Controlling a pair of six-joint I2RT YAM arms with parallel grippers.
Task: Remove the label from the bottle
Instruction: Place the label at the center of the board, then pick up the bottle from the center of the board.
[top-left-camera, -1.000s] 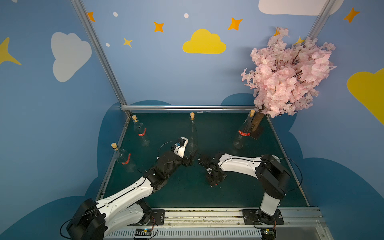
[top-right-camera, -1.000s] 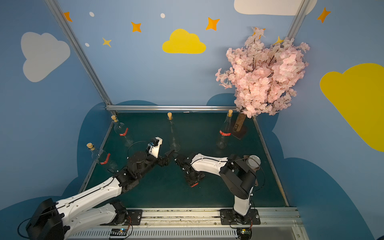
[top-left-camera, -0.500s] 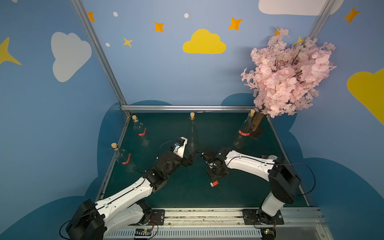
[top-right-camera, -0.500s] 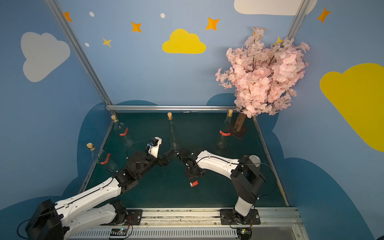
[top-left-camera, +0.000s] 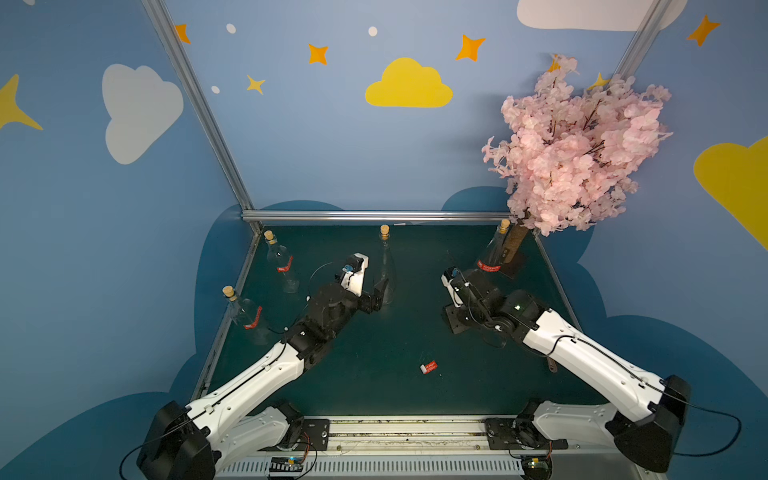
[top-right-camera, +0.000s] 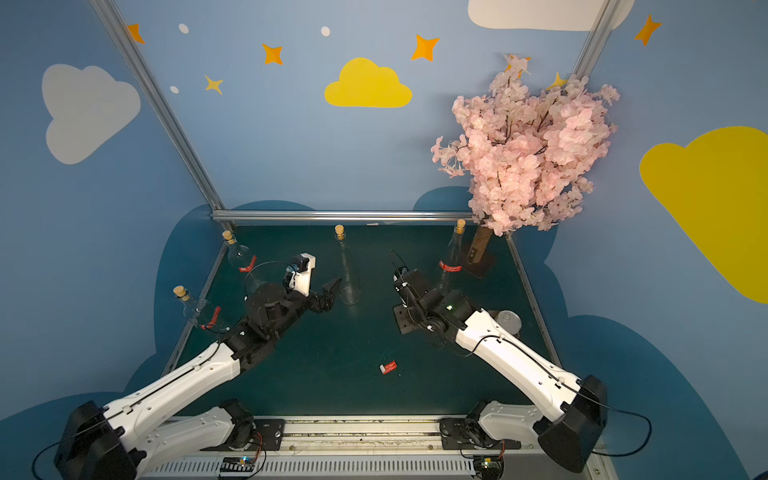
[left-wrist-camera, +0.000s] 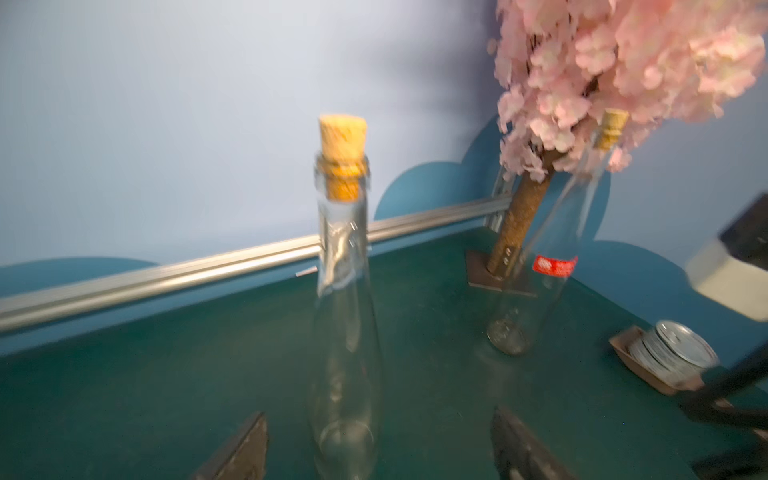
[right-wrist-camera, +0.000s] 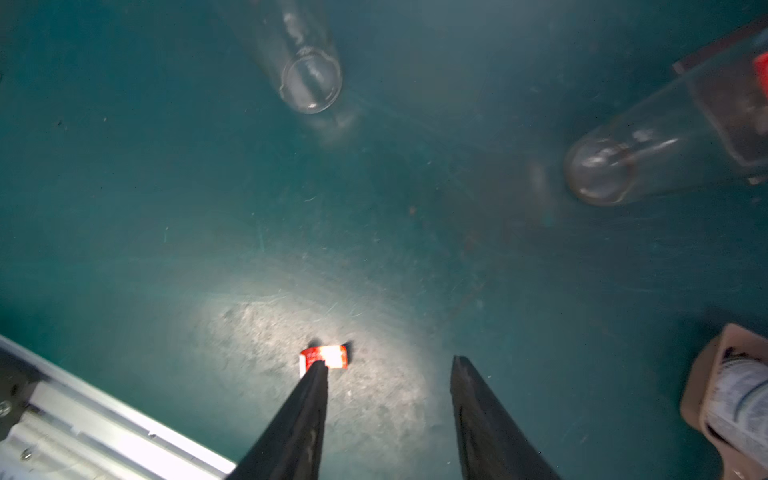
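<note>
Label (top-left-camera: 429, 367) lies loose on the worktop (top-left-camera: 365, 386), well apart from the upright, corked bottle (top-left-camera: 386, 266). Left pincer (top-left-camera: 379, 296) stands apart, flanking the bottle's base. Right pincer (right-wrist-camera: 388, 361) is apart and empty.

Clear corked bottle (top-left-camera: 386, 268) upright, bare, small red label (top-left-camera: 429, 367) lying well apart

Place: staged robot lab booth
Walls (top-left-camera: 311, 145): blue, painted clouds (top-left-camera: 408, 85), stars (top-left-camera: 318, 53)
Worktop (top-left-camera: 395, 332): dark green, aluminium-framed
Decor: pink blossom tree (top-left-camera: 573, 145)
</note>
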